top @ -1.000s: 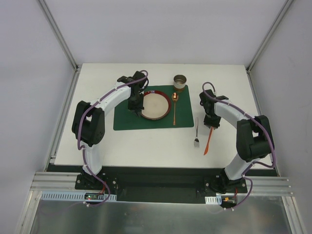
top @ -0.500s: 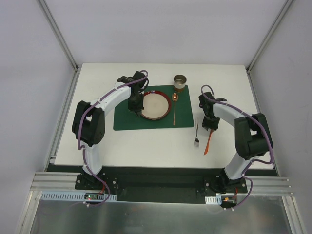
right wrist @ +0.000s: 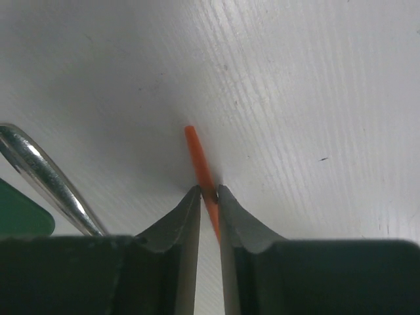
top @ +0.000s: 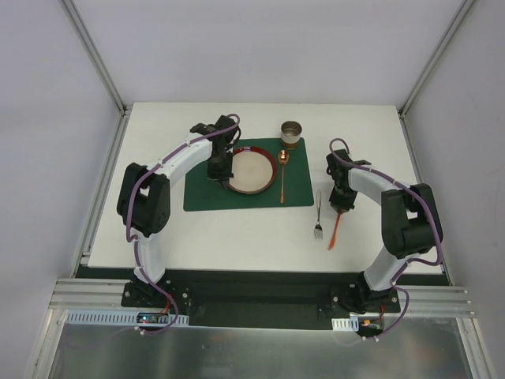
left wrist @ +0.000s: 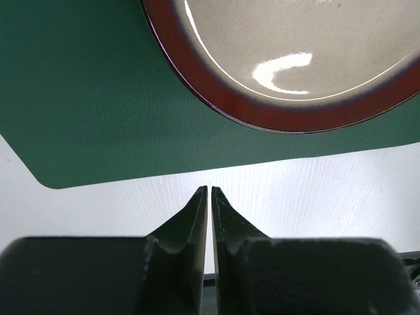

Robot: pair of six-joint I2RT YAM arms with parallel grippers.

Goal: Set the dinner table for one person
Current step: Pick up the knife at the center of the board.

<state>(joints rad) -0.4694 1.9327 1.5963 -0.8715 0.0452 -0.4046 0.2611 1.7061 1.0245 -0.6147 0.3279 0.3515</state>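
The white dinner table [top: 197, 237] holds a green placemat [top: 205, 197] with a red-rimmed plate [top: 252, 170] and a copper spoon [top: 282, 178] on it. A metal cup [top: 292, 133] stands at the mat's far edge. A silver fork [top: 318, 217] and an orange knife [top: 335, 233] lie to the right of the mat. My right gripper [right wrist: 209, 190] is shut on the knife's handle [right wrist: 197, 154], low at the tabletop. My left gripper [left wrist: 209, 189] is shut and empty, over the mat beside the plate's left rim [left wrist: 262, 118].
Aluminium frame posts stand at the table's far corners [top: 122, 106]. The fork's handle [right wrist: 46, 177] lies just left of my right gripper, and the mat's corner [right wrist: 20, 216] is beyond it. Bare tabletop [top: 142, 142] lies left of the mat.
My right wrist has shifted slightly down over the knife's handle, and the knife has turned very slightly. The left arm has not moved.
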